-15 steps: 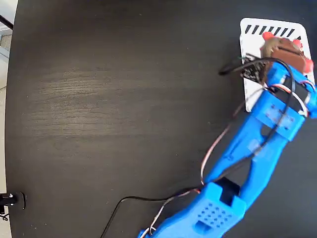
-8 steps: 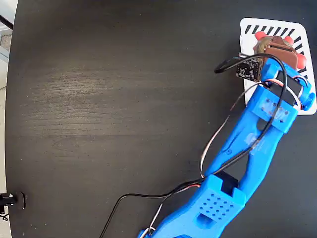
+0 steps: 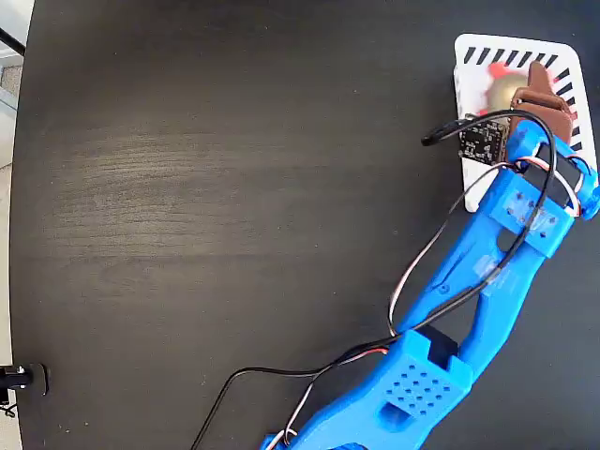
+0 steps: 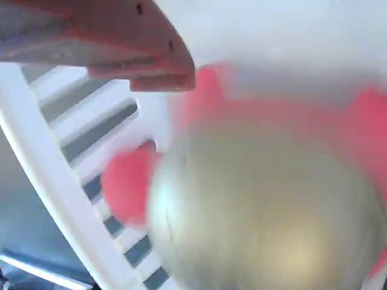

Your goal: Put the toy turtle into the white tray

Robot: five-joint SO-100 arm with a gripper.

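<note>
Mostly blurred in the wrist view, the small gold-shelled, red-flippered toy turtle (image 3: 500, 88) lies inside the slotted white plastic tray (image 3: 467, 58), just left of the brown claw (image 3: 542, 92), apparently released. Dark worktop (image 3: 234, 187) lies open leftward.

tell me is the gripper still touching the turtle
Cannot tell. In the fixed view the gripper sits right beside the turtle; the wrist view is too blurred.

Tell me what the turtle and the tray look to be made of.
The toy turtle: likely hard plastic, with a glossy metallic gold shell showing a bright highlight in the wrist view and red flippers; both views blur it. The white tray: apparently moulded plastic, smooth and uniformly white, with rounded corners and slanted dark slots.
</note>
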